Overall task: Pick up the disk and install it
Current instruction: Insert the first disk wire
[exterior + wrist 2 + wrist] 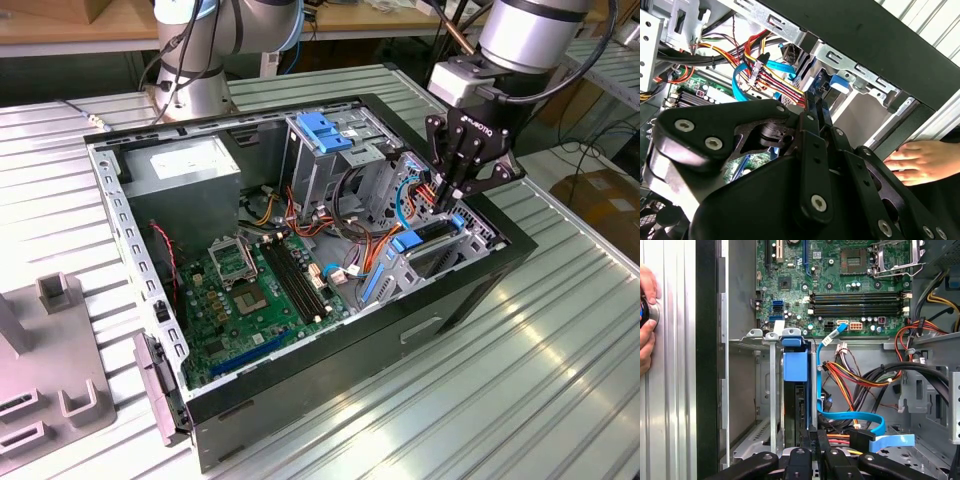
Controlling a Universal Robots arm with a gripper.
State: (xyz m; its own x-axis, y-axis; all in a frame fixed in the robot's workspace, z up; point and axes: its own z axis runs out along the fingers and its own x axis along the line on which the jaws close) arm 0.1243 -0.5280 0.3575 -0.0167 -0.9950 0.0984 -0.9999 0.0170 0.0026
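Observation:
The disk (432,240) stands on edge in the drive bay at the case's front corner, on the exterior view's right, its blue frame (408,243) showing. Seen edge-on in the first wrist view, the disk (796,405) sits between the bay's metal walls under its blue tab (795,365). My gripper (447,207) hangs straight over the disk's far end with its fingers nearly closed on something thin. The fingertips (813,436) are beside the disk's dark edge. In the second wrist view the gripper (813,100) reaches down next to the blue frame (840,85).
The open computer case (330,350) lies on a ribbed metal table. Inside are a motherboard (250,290), a grey power supply (185,170), a cage with a blue handle (325,130) and cable bundles (855,375). A person's hand (920,160) rests outside the case wall. A grey fixture (50,370) stands at the exterior view's left.

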